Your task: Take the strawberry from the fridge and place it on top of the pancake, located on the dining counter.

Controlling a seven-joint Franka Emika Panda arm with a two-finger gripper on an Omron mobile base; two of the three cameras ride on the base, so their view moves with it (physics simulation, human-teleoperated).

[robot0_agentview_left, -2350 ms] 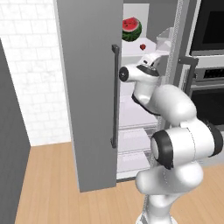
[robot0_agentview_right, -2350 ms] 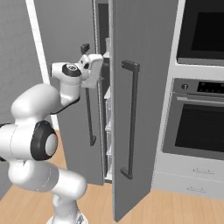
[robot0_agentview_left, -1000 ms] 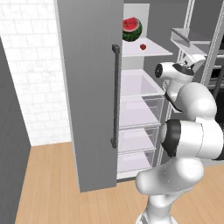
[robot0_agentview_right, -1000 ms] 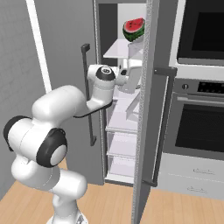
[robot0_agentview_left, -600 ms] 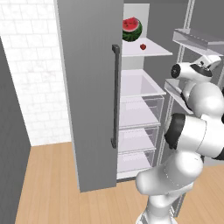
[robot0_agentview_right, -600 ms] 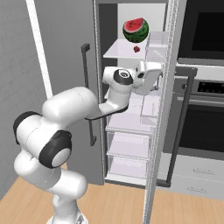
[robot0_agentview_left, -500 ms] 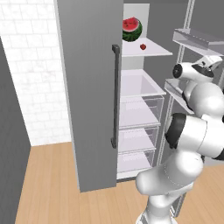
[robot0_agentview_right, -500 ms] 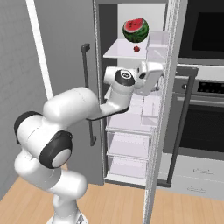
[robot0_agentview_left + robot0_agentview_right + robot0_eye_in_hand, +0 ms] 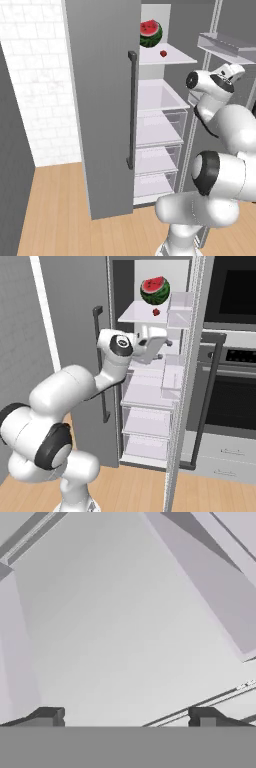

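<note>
The strawberry sits on the fridge's top shelf, upper centre of frame, just beside the watermelon. Tiny, light and likely soft, it wants a gentle pinch across its middle. The gripper, lower down, stands wide and empty.

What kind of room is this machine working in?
It looks like a home kitchen, computer-rendered. A tall grey fridge stands open, with a cut watermelon and a small strawberry on its top shelf, and a black built-in wall oven sits beside it.
</note>
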